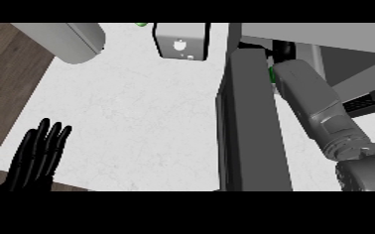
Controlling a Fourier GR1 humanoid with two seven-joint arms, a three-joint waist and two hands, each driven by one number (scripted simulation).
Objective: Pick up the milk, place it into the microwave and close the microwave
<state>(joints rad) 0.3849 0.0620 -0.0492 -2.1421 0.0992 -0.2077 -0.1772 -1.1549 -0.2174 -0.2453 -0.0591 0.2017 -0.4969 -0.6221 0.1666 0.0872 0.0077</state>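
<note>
A grey box with black sides and a drop mark [181, 40] stands upright on the white counter [132, 114] at the back, just left of the microwave. The microwave's dark door [249, 124] hangs open, running from the near edge toward the microwave body [307, 30]. My right forearm [315, 104] reaches along the door's right side into the opening. Only a black part of the right hand [284, 47] shows there. A small green patch [271, 74] sits between door and forearm; what it is cannot be told. My left hand [40, 151] rests open at the lower left, fingers up.
A grey rounded object [70, 40] lies at the counter's back left corner. A small green thing [141, 24] peeks in at the top edge beside the box. Brown wood [18, 74] borders the counter on the left.
</note>
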